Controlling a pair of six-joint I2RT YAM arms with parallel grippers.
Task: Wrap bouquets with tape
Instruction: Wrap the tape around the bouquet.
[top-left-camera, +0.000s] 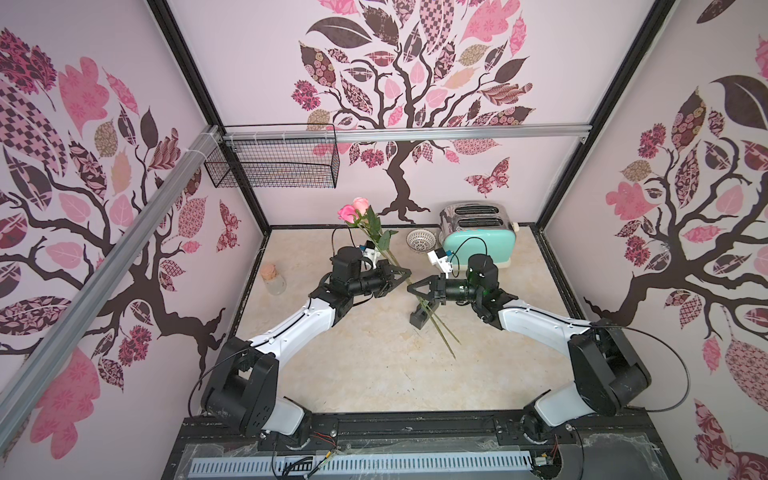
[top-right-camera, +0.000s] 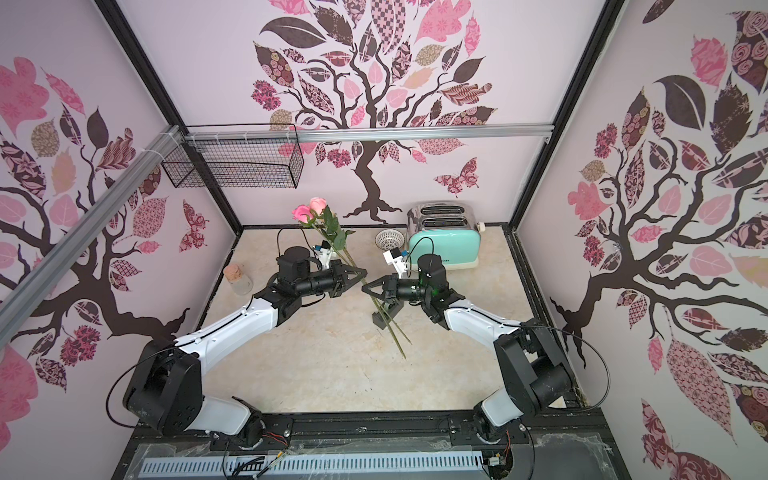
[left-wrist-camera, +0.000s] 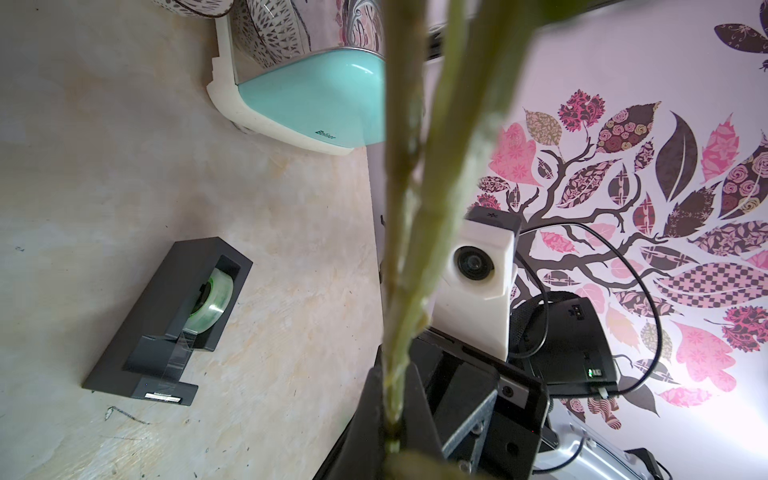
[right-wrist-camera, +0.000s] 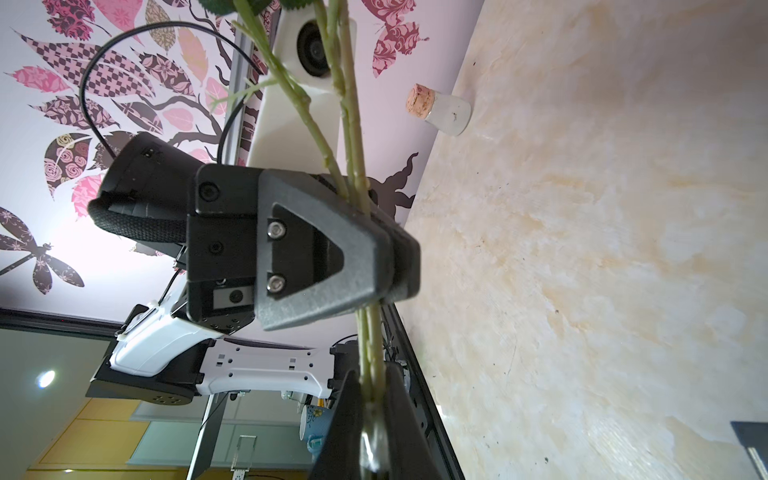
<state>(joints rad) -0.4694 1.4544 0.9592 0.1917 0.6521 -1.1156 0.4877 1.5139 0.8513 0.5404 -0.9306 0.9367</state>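
The bouquets are two pink roses (top-left-camera: 353, 210) on long green stems (top-left-camera: 436, 328), held slanting above the table in both top views. My left gripper (top-left-camera: 406, 273) is shut on the stems at mid-length, and they run between its fingers (left-wrist-camera: 392, 419). My right gripper (top-left-camera: 410, 289) is shut on the same stems just below it; a glossy clear bit shows on the stems between its jaws (right-wrist-camera: 374, 411). The tape sits in a black dispenser (left-wrist-camera: 166, 324) (top-right-camera: 384, 316) on the table, partly hidden under the right gripper.
A mint toaster (top-left-camera: 478, 237) and a small white strainer bowl (top-left-camera: 420, 240) stand at the back. A cork-stoppered jar (top-left-camera: 274, 278) stands at the left by the wall. A black wire basket (top-left-camera: 274, 162) hangs on the back rail.
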